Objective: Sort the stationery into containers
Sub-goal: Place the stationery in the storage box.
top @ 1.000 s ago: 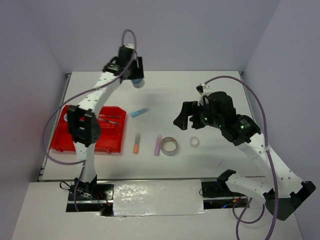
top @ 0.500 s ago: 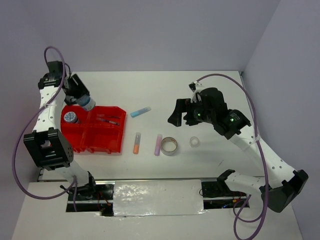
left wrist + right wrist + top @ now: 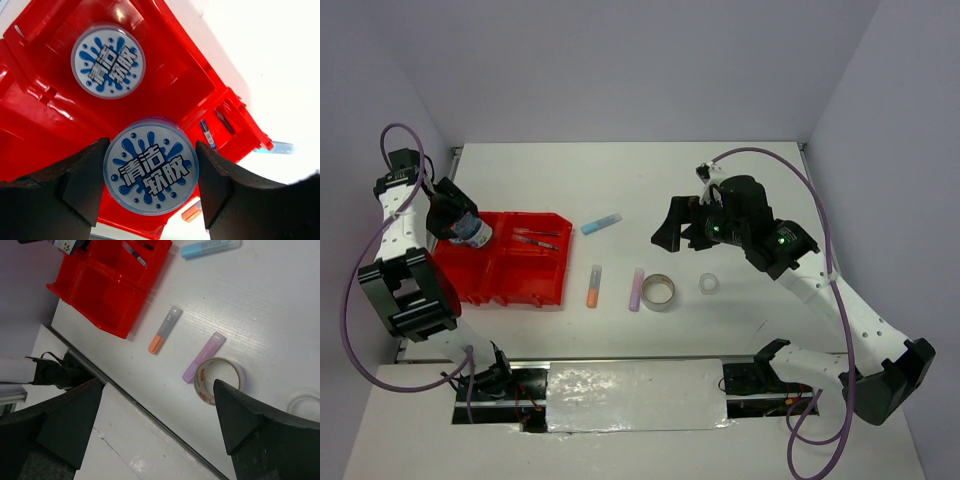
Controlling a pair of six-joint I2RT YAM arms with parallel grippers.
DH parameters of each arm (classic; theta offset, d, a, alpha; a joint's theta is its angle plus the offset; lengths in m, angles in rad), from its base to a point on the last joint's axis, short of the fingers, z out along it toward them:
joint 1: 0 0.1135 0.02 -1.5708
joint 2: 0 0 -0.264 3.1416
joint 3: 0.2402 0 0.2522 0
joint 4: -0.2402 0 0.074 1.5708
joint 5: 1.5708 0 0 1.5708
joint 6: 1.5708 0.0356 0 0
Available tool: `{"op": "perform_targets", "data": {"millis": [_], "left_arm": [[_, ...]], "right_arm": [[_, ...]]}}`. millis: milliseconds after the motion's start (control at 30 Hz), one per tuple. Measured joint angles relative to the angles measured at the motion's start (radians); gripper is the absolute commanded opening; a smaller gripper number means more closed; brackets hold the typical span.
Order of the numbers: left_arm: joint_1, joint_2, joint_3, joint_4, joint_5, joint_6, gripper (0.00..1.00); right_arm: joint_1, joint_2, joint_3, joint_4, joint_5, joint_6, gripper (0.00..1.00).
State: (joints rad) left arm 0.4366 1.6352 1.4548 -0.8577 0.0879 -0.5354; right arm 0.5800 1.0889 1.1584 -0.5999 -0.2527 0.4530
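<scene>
Your left jaws are clamped on a round blue-patterned tub (image 3: 151,172), with one finger pressed to each side and the lid facing the wrist camera. The tub hangs over the far-left part of the red tray (image 3: 535,280); you cannot tell whether it touches the tray. A second tub (image 3: 107,61) of the same kind lies flat in a compartment just beyond it, apart from the jaws. Two thin pens (image 3: 538,240) lie in the tray's far-right compartment.

Your right jaws stand wide open, gripping nothing, above the tabletop (image 3: 760,180) well to the right of the tray. Between their tips in the wrist view lie the orange stick (image 3: 165,330), the lilac stick (image 3: 204,357) and the grey tape ring (image 3: 219,380), with the lilac stick just beside the ring. The clear tape ring (image 3: 305,404) sits near the right finger, and the light-blue stick (image 3: 210,248) lies apart, near the tray's corner.
</scene>
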Motion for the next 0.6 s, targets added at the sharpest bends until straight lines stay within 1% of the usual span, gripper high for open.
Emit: {"op": "perform_targets", "data": {"millis": [233,400,467,500,533,600], "left_arm": [[0.012,0.084,0.023,0.041,-0.012,-0.01,0.0],[0.012,0.099,0.024,0.057,-0.031,-0.019,0.0],[0.012,0.099,0.024,0.066,-0.031,-0.021,0.06],[0.012,0.099,0.024,0.073,-0.032,-0.021,0.1],[0.012,0.099,0.024,0.077,-0.034,-0.021,0.2],[0.012,0.097,0.016,0.092,-0.04,-0.021,0.31]], "right_arm": [[0.0,0.01,0.0,0.015,-0.014,-0.001,1.0],[0.0,0.014,0.0,0.016,-0.018,-0.001,1.0],[0.001,0.014,0.0,0.016,-0.021,-0.001,1.0],[0.002,0.014,0.0,0.016,-0.022,-0.001,1.0],[0.003,0.014,0.0,0.016,-0.023,0.0,1.0],[0.005,0.014,0.0,0.016,-0.025,0.0,1.0]]}}
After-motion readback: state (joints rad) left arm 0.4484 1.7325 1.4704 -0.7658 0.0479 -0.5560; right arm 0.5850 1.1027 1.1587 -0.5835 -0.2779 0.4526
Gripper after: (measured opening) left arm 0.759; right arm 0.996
